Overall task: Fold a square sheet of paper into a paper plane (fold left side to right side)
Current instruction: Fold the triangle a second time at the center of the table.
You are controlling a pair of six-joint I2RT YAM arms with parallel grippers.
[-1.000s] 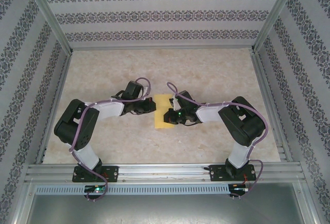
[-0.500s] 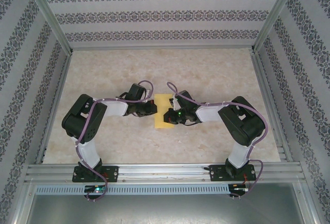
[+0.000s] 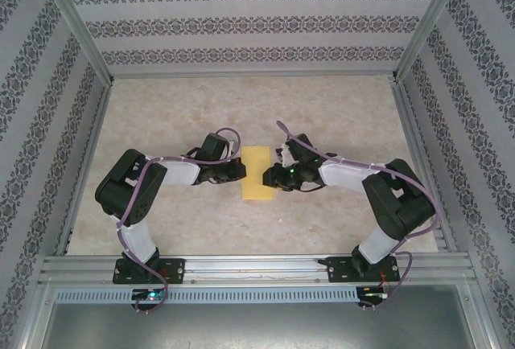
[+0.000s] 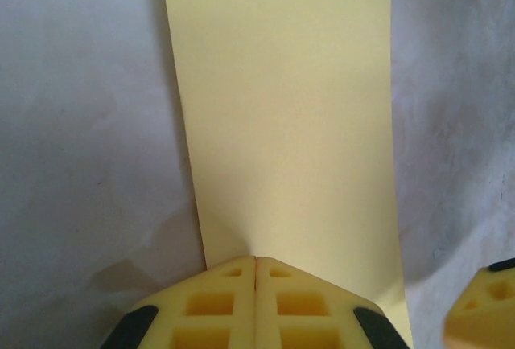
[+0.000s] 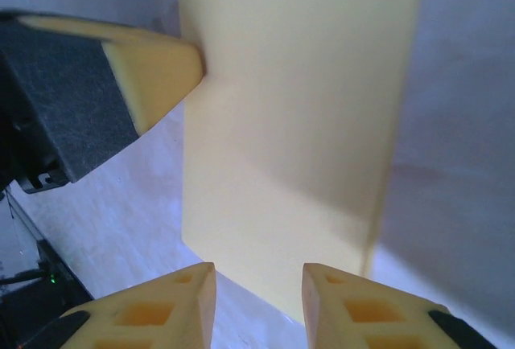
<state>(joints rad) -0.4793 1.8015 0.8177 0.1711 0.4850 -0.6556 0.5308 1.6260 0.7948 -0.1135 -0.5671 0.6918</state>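
The sheet of paper [image 3: 256, 173] is plain pale yellow and shows as a narrow rectangle, clearly longer than it is wide. It lies flat near the middle of the marbled worktop [image 3: 338, 116], long sides running away from the near edge, surface smooth.

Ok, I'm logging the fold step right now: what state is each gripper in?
Left gripper: closed, tips at the yellow paper edge, nothing between them.
Right gripper: open, holding nothing.

Sheet [image 3: 257, 174] on table [image 3: 338, 116] — between left jaws and right jaws
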